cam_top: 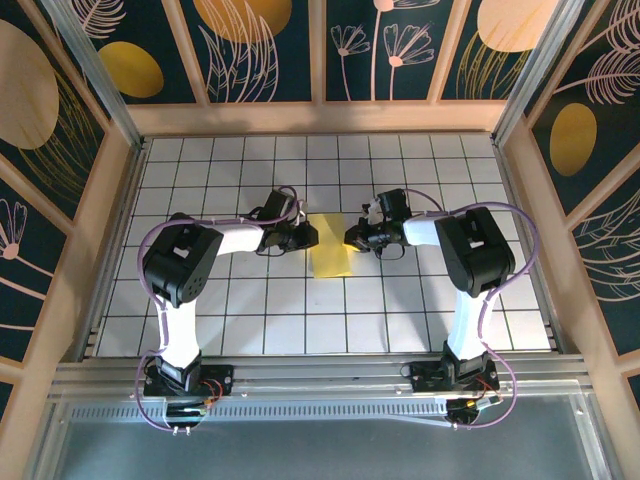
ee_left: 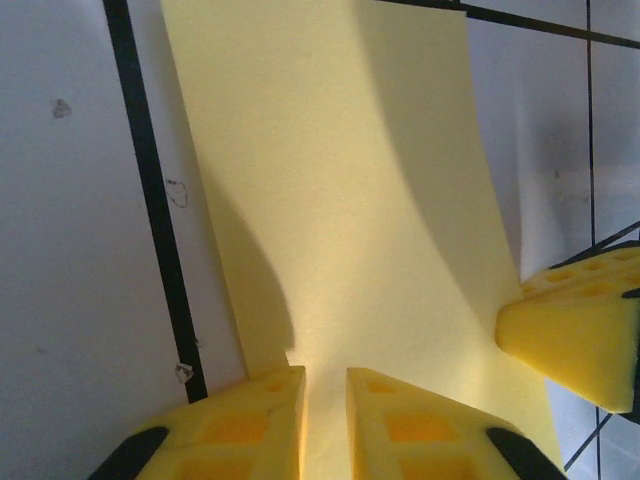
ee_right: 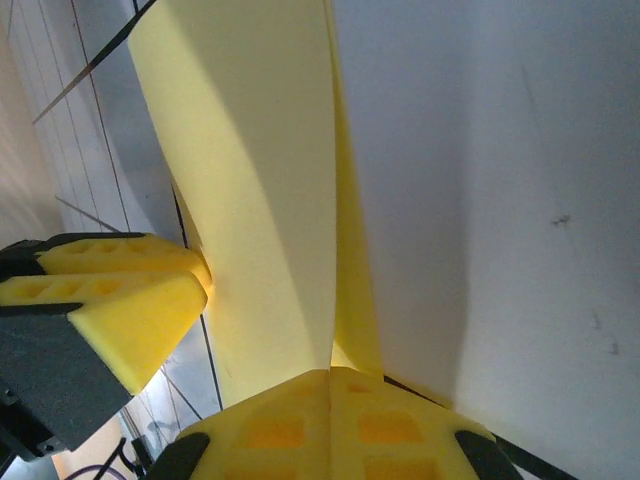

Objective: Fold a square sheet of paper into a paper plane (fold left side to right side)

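Folded yellow square sheet of paper (cam_top: 330, 252) on gridded table (cam_top: 250, 320), right gripper (ee_right: 330, 395) pinching its edge, left gripper (ee_left: 325, 400) slightly parted, possibly straddling the opposite edge

We see the yellow sheet of paper (cam_top: 330, 256) doubled over on itself into a narrow rectangle, its long sides running away from us, near the middle of the gridded table (cam_top: 220, 320). Its upper layer bows up off the lower one, not pressed flat.
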You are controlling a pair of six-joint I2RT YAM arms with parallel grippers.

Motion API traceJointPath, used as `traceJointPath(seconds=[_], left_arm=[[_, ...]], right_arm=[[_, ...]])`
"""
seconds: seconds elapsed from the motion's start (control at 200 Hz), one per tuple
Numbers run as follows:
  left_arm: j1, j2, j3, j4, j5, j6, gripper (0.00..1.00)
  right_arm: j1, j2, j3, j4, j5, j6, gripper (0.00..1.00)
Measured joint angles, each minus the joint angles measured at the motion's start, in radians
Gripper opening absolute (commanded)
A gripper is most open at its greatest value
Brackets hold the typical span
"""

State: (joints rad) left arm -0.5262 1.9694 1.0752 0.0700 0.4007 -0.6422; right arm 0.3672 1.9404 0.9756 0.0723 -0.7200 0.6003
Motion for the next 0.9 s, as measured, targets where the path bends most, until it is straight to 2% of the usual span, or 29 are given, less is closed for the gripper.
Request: traceJointPath(seconds=[0.14, 0.285, 0.38, 0.5, 0.656, 0.806, 0.901], left_arm=[[-0.002, -0.062, -0.016, -0.014, -0.052, 0.014, 0.38], [-0.011, -0.219, -0.076, -0.018, -0.122, 0.045, 0.45], [-0.049, -0.329, -0.119, -0.014, -0.179, 0.079, 0.51], [-0.167, -0.417, -0.161, -0.027, -0.265, 0.143, 0.57], [-0.339, -0.421, -0.172, -0.074, -0.383, 0.211, 0.63], [-0.489, -0.336, -0.119, -0.138, -0.518, 0.272, 0.67], [-0.539, -0.238, -0.045, -0.167, -0.592, 0.294, 0.69]], right_arm=[[-0.001, 0.000, 0.000, 0.000, -0.007, -0.003, 0.00], [-0.001, -0.002, 0.000, 0.000, -0.008, 0.009, 0.00], [-0.001, -0.007, 0.000, 0.000, -0.009, 0.013, 0.00], [-0.001, -0.011, 0.000, -0.001, -0.010, 0.020, 0.00], [-0.002, -0.012, 0.000, -0.002, -0.011, 0.028, 0.00], [-0.004, -0.012, 0.002, -0.016, -0.010, 0.028, 0.00], [-0.006, -0.012, 0.004, -0.025, -0.007, 0.028, 0.00]])
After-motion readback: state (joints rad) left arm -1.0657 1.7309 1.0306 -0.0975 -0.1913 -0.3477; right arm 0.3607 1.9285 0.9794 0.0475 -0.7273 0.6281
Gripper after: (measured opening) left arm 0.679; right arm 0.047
